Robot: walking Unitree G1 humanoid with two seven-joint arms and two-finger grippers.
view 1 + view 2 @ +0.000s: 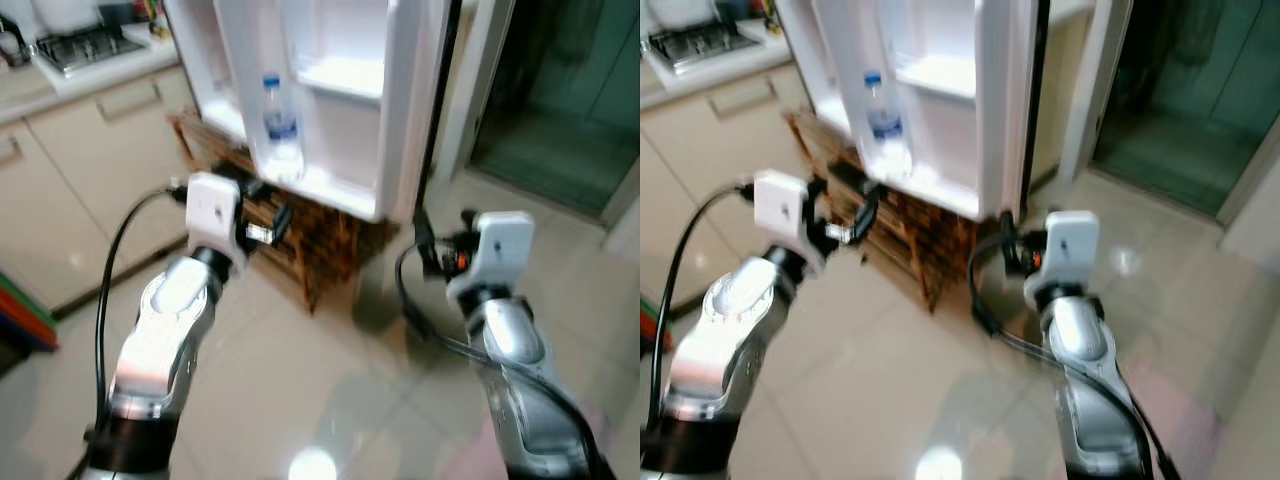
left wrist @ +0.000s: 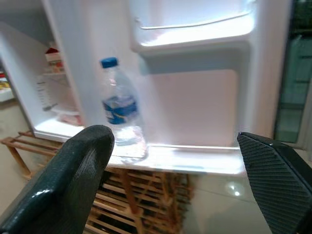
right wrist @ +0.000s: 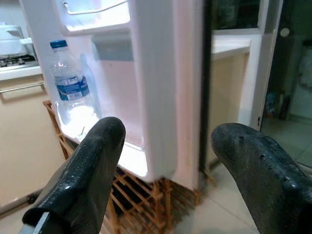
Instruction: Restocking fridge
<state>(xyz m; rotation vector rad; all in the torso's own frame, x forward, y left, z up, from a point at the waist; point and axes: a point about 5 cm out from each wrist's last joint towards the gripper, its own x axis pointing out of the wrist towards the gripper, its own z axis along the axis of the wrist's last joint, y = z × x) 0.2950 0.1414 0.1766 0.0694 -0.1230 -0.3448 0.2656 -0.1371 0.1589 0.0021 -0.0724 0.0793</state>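
Note:
A clear water bottle (image 1: 280, 125) with a blue cap and blue label stands upright in the bottom shelf of the open white fridge door (image 1: 340, 150). The bottle (image 2: 120, 111) shows between my left fingers, a short way ahead. My left gripper (image 1: 262, 222) is raised in front of the door shelf, open and empty. To the right of the door's edge, my right gripper (image 1: 428, 250) is also open and holds nothing; its wrist view has the bottle (image 3: 72, 87) left of the door edge.
The fridge stands on a low wooden slatted rack (image 1: 310, 250). Beige kitchen cabinets (image 1: 90, 170) and a counter with a gas hob (image 1: 85, 48) are on the left. A dark glass door (image 1: 570, 100) is on the right. Glossy tiled floor (image 1: 330, 400) lies below.

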